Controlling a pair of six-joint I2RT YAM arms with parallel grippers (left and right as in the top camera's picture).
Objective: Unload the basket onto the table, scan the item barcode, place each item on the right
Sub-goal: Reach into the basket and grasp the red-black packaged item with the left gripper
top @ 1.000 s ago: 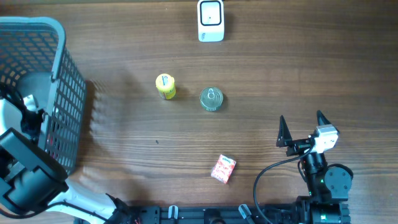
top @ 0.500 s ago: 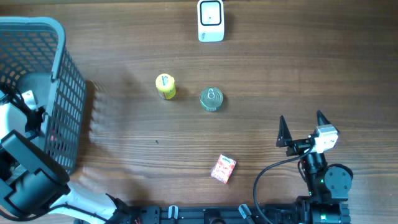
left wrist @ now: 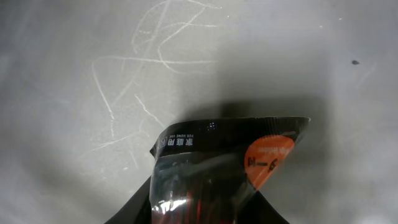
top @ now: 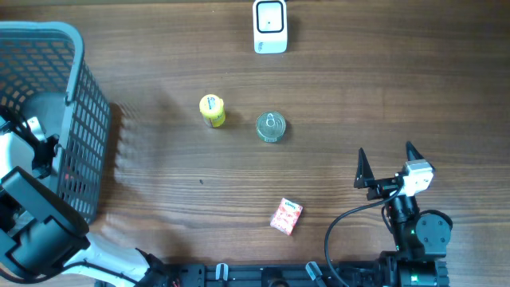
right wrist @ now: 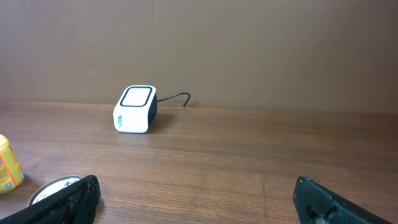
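In the left wrist view a black plastic packet with a round orange label lies on the scratched grey basket floor. My left gripper is partly open and opening around it, one dark finger at each side. Overhead shows the left arm reaching into the grey mesh basket at the far left, where the packet is hidden. The white barcode scanner stands at the table's far edge, also seen as the scanner in the right wrist view. My right gripper rests open and empty at the front right.
A small yellow container and a round tin can stand mid-table. A pink carton lies near the front edge. The basket's tall walls surround the left arm. A cable runs behind the scanner.
The left jaws have gone from wide open to partly open around the black packet. The left arm shifted slightly inside the basket. The right arm stayed still.
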